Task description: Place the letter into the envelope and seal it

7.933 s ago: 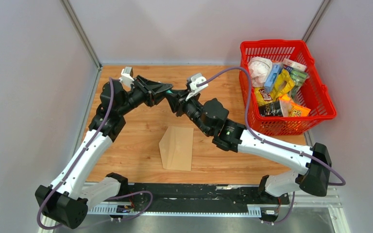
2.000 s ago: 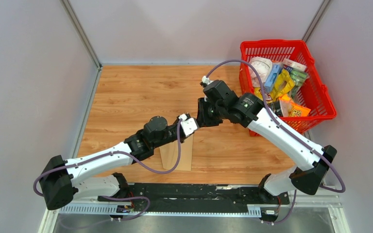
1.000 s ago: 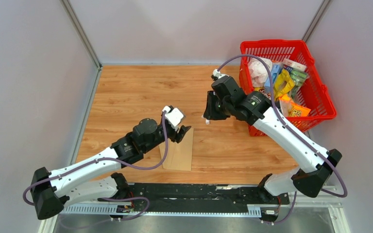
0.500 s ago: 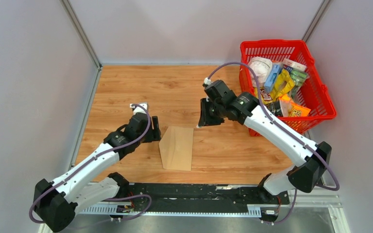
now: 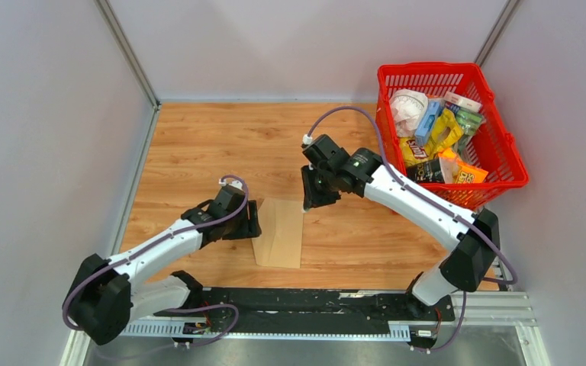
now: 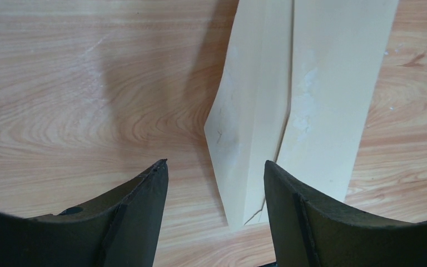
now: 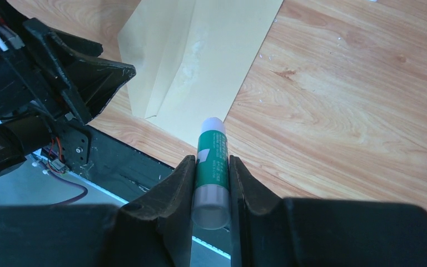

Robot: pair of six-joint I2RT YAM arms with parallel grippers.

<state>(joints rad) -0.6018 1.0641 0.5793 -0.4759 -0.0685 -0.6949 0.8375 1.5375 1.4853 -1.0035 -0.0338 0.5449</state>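
Observation:
The tan envelope (image 5: 281,236) lies flat near the table's front edge, its pointed flap folded out to the left, with pale smears beside the fold. My left gripper (image 5: 253,221) is low at the flap's left edge. Its jaws stand open and empty, the flap's point (image 6: 207,125) just ahead of them in the left wrist view, where the envelope (image 6: 317,83) fills the upper right. My right gripper (image 5: 310,198) hovers over the envelope's far right corner, shut on a green glue stick (image 7: 211,158) with a white tip. That tip points at the envelope (image 7: 211,55). The letter does not show.
A red plastic basket (image 5: 503,133) full of snack packs stands at the back right. Grey walls close in the left, back and right sides. A black rail (image 5: 290,301) runs along the near edge below the envelope.
My left gripper swung left off the envelope, then settled low at the flap's left edge. My right gripper, still holding the glue stick, moved left and nearer, to the envelope's far right corner.

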